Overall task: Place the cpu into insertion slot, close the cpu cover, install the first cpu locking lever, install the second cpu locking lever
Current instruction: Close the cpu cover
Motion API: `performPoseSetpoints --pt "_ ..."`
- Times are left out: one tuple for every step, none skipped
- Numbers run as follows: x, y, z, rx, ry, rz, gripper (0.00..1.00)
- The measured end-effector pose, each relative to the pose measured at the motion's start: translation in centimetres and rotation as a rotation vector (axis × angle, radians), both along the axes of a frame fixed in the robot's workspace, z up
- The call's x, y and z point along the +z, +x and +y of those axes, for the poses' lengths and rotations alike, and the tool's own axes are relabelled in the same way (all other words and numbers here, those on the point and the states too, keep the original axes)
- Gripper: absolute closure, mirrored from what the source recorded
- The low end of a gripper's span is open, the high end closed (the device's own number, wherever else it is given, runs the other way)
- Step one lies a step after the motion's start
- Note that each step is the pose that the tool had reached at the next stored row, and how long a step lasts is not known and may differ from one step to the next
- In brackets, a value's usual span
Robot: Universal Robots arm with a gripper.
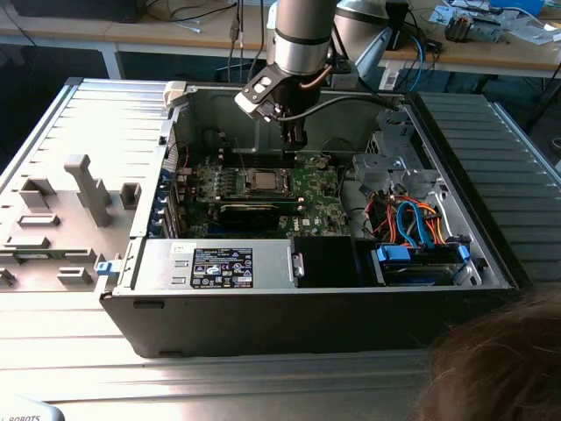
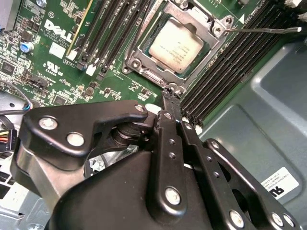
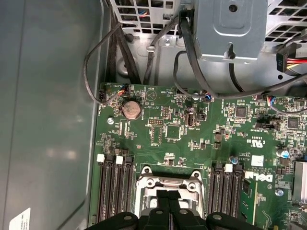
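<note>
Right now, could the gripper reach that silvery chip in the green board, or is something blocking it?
Probably yes. In the second wrist view the gripper is at a corner of the cpu cover, close beside the cpu, with nothing between them. The cover frames only the chip's edges.

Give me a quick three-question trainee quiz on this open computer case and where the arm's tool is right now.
1. True or false: in the second wrist view, the cpu sits on the green board with the cpu cover lying flat around it.
2. Multiple choice: in the second wrist view, the tip of the tool is nearest to which of these? A) the coin battery, B) a corner of the cpu cover, C) the blue drive bay.
3. Fill in the blank: the long, narrow black slots that run in rows on both sides of the cpu are the ______ slots.

Key: 1 true; 2 B; 3 memory.
</note>
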State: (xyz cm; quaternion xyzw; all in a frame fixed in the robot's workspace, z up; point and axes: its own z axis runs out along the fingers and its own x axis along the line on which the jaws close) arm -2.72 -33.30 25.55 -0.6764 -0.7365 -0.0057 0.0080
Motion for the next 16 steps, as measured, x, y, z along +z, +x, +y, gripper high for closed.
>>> performPoseSetpoints --pt "0.00 -0.16 0.00 0.000 0.0000 0.0000 0.89" --pt "0.00 -0.45 0.00 0.000 0.0000 0.0000 0.89" --pt "0.00 -0.66 0.00 0.000 0.0000 0.0000 0.89" --pt "-0.01 -0.73 0.00 0.000 0.0000 0.0000 0.89" --pt "-0.01 -0.75 0.00 0.000 0.0000 0.0000 0.89" --pt "-0.01 -0.77 0.00 0.000 0.0000 0.0000 0.89" --pt "-0.01 -0.81 0.00 0.000 0.0000 0.0000 0.89" --pt "-0.01 -0.83 0.00 0.000 0.0001 0.0000 0.89" --pt "-0.02 -0.86 -0.01 0.000 -0.0001 0.0001 0.89" --pt "-0.05 -0.94 -0.01 0.000 0.0000 0.0000 0.89" --pt "-0.08 -1.04 -0.01 0.000 -0.0001 0.0000 0.89" --pt "-0.14 -1.18 0.00 0.000 0.0000 0.0000 0.89" --pt "-0.20 -1.31 0.00 0.000 -0.0001 0.0001 0.89" --pt "-0.23 -1.34 0.00 0.000 -0.0001 0.0001 0.89" --pt "-0.26 -1.37 0.00 0.000 0.0000 0.0000 0.89" --pt "-0.27 -1.41 0.00 0.000 -0.0001 0.0001 0.89"
